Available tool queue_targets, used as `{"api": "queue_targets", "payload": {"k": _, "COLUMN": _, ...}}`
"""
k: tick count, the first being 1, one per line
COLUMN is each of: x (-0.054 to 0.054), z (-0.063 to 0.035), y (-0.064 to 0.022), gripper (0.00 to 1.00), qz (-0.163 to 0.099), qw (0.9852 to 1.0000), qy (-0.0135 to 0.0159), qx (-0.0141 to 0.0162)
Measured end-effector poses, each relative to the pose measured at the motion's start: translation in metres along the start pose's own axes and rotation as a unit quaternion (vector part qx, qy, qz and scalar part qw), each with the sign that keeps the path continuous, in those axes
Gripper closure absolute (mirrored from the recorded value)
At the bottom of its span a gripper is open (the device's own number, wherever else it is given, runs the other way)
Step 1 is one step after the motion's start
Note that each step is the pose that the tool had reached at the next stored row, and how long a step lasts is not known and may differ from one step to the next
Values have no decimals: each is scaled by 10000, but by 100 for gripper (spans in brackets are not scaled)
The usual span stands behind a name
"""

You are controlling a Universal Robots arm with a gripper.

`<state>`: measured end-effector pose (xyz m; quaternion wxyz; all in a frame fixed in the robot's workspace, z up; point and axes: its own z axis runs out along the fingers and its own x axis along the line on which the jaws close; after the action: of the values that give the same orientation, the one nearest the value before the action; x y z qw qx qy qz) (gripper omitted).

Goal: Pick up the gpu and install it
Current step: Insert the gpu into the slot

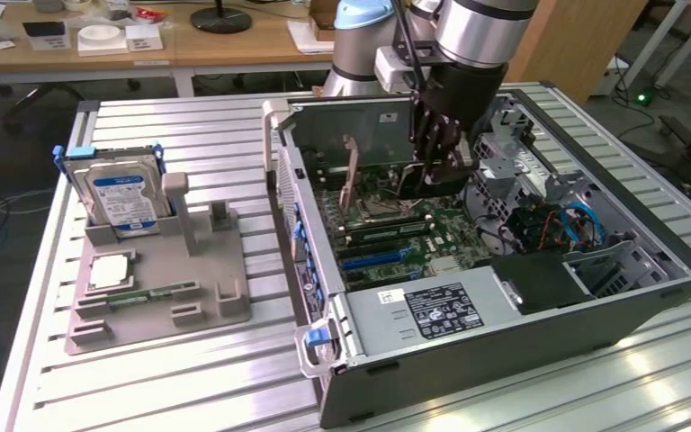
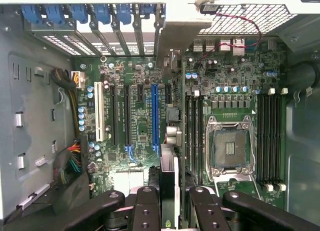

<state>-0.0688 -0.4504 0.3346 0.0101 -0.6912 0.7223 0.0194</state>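
Observation:
The gpu (image 2: 169, 176), a thin dark card, stands on edge between my fingers (image 2: 147, 206). Its silvery end bracket (image 2: 176, 38) reaches toward the slot openings in the case's rear wall. My gripper (image 2: 172, 206) is shut on the card's upper edge. In the exterior view the gripper (image 1: 434, 166) hangs inside the open computer case (image 1: 633, 297), holding the gpu (image 1: 424, 184) low over the green motherboard (image 1: 394, 238). In the wrist view the card lies parallel to the long blue slot (image 2: 155, 116), just beside it. Whether its lower edge touches a slot is hidden.
On the exterior view's left, a grey holder (image 1: 201, 310) carries a silver hard drive with a blue label (image 1: 123, 198), a square chip (image 1: 112, 270) and a narrow memory stick (image 1: 154, 294). Inside the case are the power supply (image 1: 442, 310), the drive cage (image 1: 525, 171) and the empty processor socket (image 2: 230, 148).

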Motion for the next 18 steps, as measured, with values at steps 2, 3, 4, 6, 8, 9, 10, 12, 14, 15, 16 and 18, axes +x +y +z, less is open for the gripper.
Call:
{"api": "queue_targets", "payload": {"k": 2, "x": 1, "z": 0, "y": 2, "gripper": 73, "qz": -1, "qw": 10000, "qy": 0, "qx": 0}}
{"api": "queue_targets", "payload": {"k": 3, "x": 1, "z": 0, "y": 5, "gripper": 73, "qz": -1, "qw": 10000, "qy": 0, "qx": 0}}
{"api": "queue_targets", "payload": {"k": 4, "x": 1, "z": 1, "y": 10, "gripper": 73, "qz": 0, "qw": 10000, "qy": 0, "qx": 0}}
{"api": "queue_targets", "payload": {"k": 6, "x": 2, "z": 3, "y": 17, "gripper": 73, "qz": -1, "qw": 10000, "qy": 0, "qx": 0}}
{"api": "queue_targets", "payload": {"k": 8, "x": 4, "z": 16, "y": 24, "gripper": 73, "qz": -1, "qw": 10000, "qy": 0, "qx": 0}}
{"api": "queue_targets", "payload": {"k": 9, "x": 4, "z": 26, "y": 28, "gripper": 73, "qz": -5, "qw": 10000, "qy": 0, "qx": 0}}
{"api": "queue_targets", "payload": {"k": 10, "x": 5, "z": 35, "y": 32, "gripper": 73, "qz": -9, "qw": 10000, "qy": 1, "qx": 0}}
{"api": "queue_targets", "payload": {"k": 12, "x": 6, "z": 58, "y": 37, "gripper": 73, "qz": -18, "qw": 10000, "qy": 1, "qx": -1}}
{"api": "queue_targets", "payload": {"k": 14, "x": 7, "z": 82, "y": 44, "gripper": 73, "qz": -38, "qw": 10000, "qy": 1, "qx": -1}}
{"api": "queue_targets", "payload": {"k": 15, "x": 8, "z": 93, "y": 49, "gripper": 73, "qz": -73, "qw": 10000, "qy": 2, "qx": -3}}
{"api": "queue_targets", "payload": {"k": 16, "x": 9, "z": 104, "y": 54, "gripper": 73, "qz": -113, "qw": 9999, "qy": 2, "qx": -4}}
{"api": "queue_targets", "payload": {"k": 18, "x": 10, "z": 121, "y": 62, "gripper": 73, "qz": -188, "qw": 9998, "qy": 3, "qx": -8}}
